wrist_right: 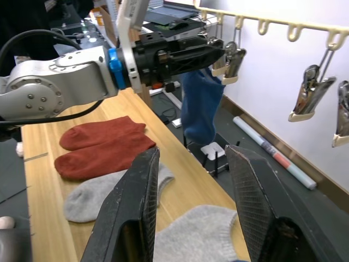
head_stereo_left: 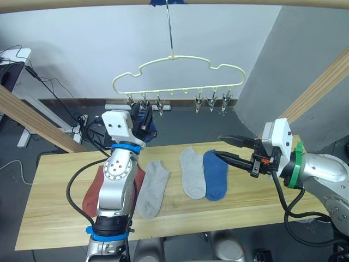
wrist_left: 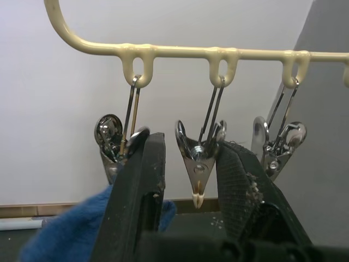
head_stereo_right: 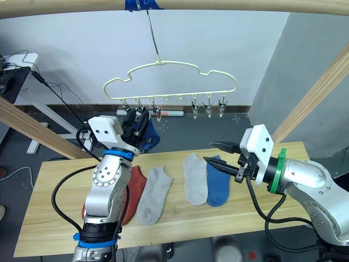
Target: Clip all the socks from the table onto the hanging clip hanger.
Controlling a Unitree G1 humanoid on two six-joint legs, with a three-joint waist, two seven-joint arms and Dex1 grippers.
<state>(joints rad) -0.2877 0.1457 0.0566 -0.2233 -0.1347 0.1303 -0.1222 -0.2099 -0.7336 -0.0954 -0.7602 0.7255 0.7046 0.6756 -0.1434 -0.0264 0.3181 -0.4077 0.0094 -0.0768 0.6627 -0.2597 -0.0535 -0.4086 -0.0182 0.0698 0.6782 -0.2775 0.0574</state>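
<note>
Up at the hanger's left end, the left gripper (wrist_left: pixel 185 185) has its jaws spread, straddling the second metal clip (wrist_left: pixel 197 164), while a blue sock (wrist_right: pixel 200 103) hangs limp beside it from what looks like the first clip, though the exact bite is hidden. The clip hanger (head_stereo_left: pixel 179 71) is a pale yellow wavy wire frame on a thin metal hook, at about 12 o'clock from the table centre, carrying a row of small metal clips. On the table (head_stereo_left: pixel 54 218) lie five more socks: two rust-red ones (wrist_right: pixel 103 144) at roughly 9 o'clock, a light grey sock (head_stereo_left: pixel 152 186) beside them, then another grey sock (head_stereo_left: pixel 192 172) touching a second blue sock (head_stereo_left: pixel 215 173) toward 3 o'clock. The right gripper (head_stereo_left: pixel 235 152) hovers with jaws apart high above the table near that blue sock, holding nothing. Each sock looks light, soft and floppy, so it will likely drape and fold when lifted; my judgement is that pinching near the cuff edge gives a clean hem to feed into a clip. The clips swing freely, so they may shy away under pressure.
</note>
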